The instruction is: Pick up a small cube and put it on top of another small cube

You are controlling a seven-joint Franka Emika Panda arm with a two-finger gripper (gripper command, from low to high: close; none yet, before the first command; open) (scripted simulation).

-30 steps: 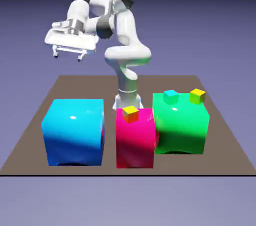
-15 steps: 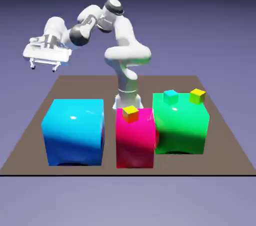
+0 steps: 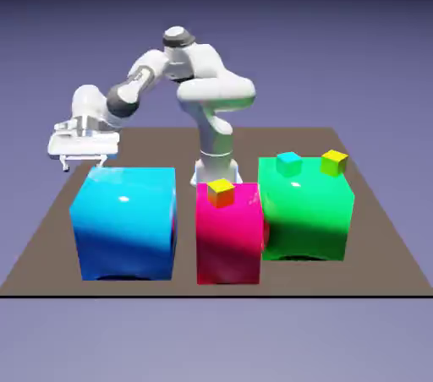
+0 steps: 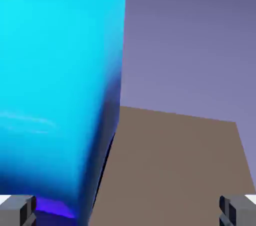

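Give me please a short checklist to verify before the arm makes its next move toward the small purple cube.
1. Gripper open and empty: ok; fingers stand wide apart, nothing between them.
2. Purple cube in sight: partly; the hand view shows a sliver of it, the rest perhaps hidden behind the big cyan block.
3. Room around the hand: cannot tell; it hangs close above that block's far edge.
4. Lime-sided cube free on top: ok; it sits on the green block.
5. Look-alikes told apart: ok; orange-sided cube, tiny cyan cube.
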